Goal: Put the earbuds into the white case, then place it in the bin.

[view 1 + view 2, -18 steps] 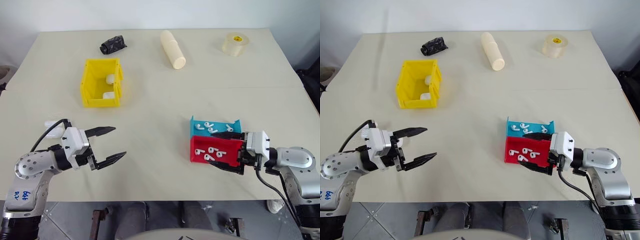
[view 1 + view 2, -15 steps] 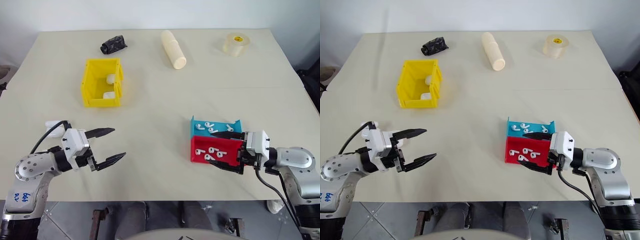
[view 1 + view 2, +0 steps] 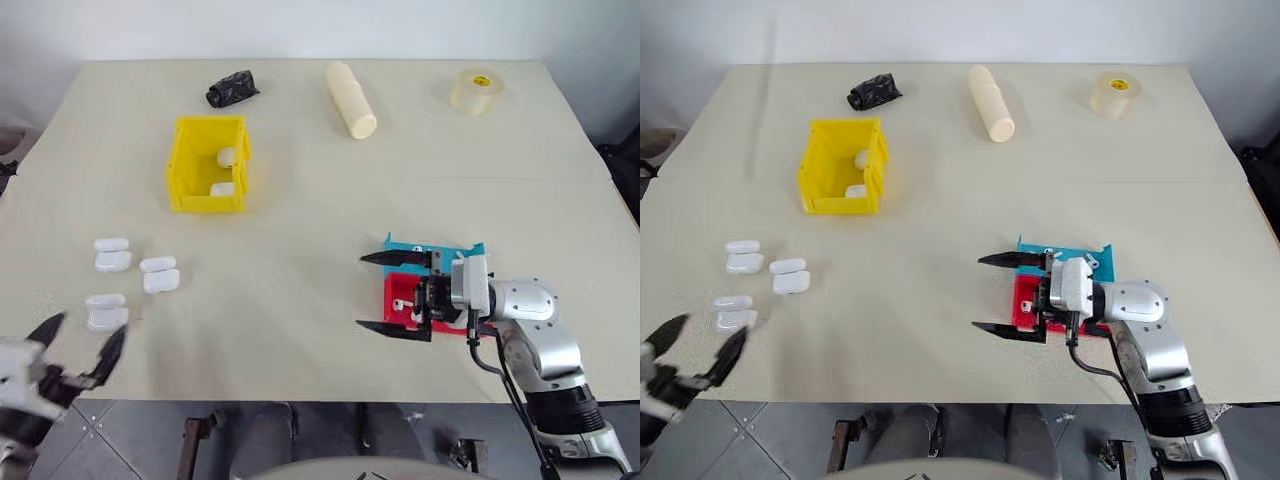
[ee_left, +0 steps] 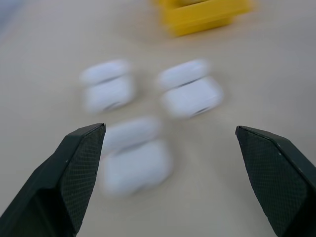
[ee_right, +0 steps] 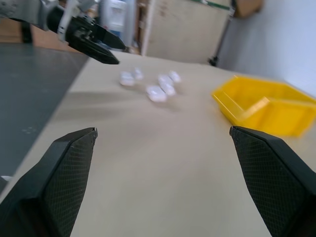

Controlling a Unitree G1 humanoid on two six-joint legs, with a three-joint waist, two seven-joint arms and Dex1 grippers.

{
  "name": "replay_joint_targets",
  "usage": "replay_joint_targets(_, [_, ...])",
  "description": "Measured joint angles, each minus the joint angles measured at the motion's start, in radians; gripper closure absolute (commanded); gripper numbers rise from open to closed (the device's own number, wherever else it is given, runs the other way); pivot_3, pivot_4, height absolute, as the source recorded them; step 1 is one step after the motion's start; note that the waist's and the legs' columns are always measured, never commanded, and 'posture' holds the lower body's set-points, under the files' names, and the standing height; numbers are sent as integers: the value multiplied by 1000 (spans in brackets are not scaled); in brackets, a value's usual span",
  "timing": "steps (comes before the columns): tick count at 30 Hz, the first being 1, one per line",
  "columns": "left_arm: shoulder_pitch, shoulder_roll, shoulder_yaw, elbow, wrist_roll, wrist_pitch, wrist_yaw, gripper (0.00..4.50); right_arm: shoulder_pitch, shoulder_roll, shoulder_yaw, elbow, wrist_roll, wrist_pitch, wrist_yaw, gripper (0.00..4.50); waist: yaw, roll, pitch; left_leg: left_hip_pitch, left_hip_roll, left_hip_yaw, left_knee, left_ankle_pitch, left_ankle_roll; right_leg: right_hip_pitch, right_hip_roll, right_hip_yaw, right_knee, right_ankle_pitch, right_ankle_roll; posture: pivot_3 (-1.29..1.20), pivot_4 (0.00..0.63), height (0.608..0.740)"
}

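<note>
At the surface's near left edge, your left end effector (image 3: 75, 345) hangs spread just short of three white cases (image 3: 108, 312); a hasty close could knock one off. Your right end effector (image 3: 385, 293), also spread, hovers by the earbuds (image 3: 400, 301) in the red tray (image 3: 392, 289), well apart from the yellow bin (image 3: 209, 165).

Beige table (image 3: 320, 200) carries: yellow bin (image 3: 208, 165), black crumpled bag (image 3: 231, 88), cream cylinder (image 3: 351, 99), tape roll (image 3: 476, 89) — all far side. Three white cases (image 3: 128, 280) lie open near left, clustered. Blue tray (image 3: 430, 250) touching red tray (image 3: 400, 296) — near right.
</note>
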Motion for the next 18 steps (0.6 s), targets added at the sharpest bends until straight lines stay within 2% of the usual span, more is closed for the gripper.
replay_joint_targets(3, [50, -51, 21, -31, -35, 63, 72, 13, -6, -5, 9, -24, 30, 31, 9, 0, 10, -2, 0, 0, 0, 0, 0, 0, 1, 0, -1, 0, -1, 0, 0, 0, 150, 740])
replay_joint_targets(8, [71, -44, 12, -118, -95, 207, 144, 13, -5, -26, 9, -26, 43, 59, 17, 0, 9, -3, 0, 0, 1, 0, 0, -1, 0, 0, -1, 0, -1, 0, 0, 0, 150, 740])
replay_joint_targets(13, [28, 110, 10, -227, -210, 486, 264, 13, -11, -34, 11, -19, 52, 80, 44, 0, 6, -2, 0, 0, 2, 0, 0, -1, -1, -1, 1, 0, 1, -1, -1, 0, 150, 740])
replay_joint_targets(18, [-167, 266, 51, -243, -337, 846, 465, 13, -13, -46, 20, -20, 60, 104, 60, 0, 5, -2, 0, 1, 2, -1, 0, -1, -2, -2, 3, 0, 3, -1, -2, 0, 150, 740])
